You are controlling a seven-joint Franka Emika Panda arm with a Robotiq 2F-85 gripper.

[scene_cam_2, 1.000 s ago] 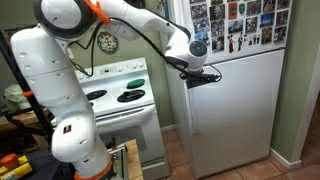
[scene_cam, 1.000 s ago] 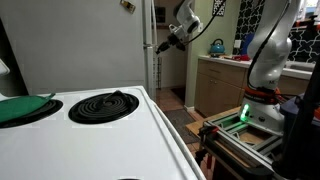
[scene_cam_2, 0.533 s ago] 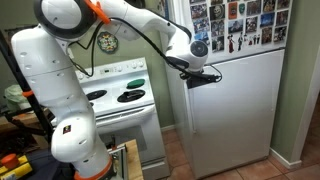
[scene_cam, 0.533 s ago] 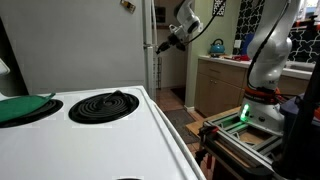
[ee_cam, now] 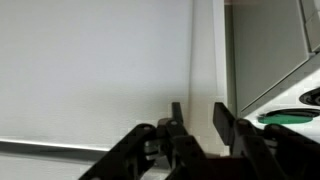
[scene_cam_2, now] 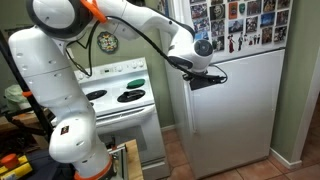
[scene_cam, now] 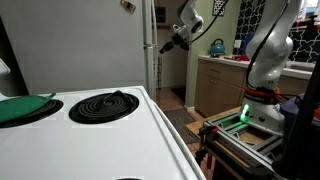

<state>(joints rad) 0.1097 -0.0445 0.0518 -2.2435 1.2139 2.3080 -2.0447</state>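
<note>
My gripper (scene_cam_2: 212,82) is at the left edge of a white fridge door (scene_cam_2: 245,110), near its top. In the wrist view my two black fingers (ee_cam: 197,115) are slightly apart, with the door's vertical edge (ee_cam: 205,60) running between them. Nothing is clamped that I can see. In an exterior view the gripper (scene_cam: 165,44) shows at the front corner of the fridge (scene_cam: 80,45), past its white side wall.
A white stove (scene_cam_2: 122,96) with coil burners (scene_cam: 102,104) stands right beside the fridge. A green object (scene_cam: 22,108) lies on a burner. A counter (scene_cam: 220,85) with a kettle (scene_cam: 216,45) is behind. Photos (scene_cam_2: 240,22) cover the upper fridge door.
My gripper has pulled back a little, away from the fridge front. The fingers look the same.
</note>
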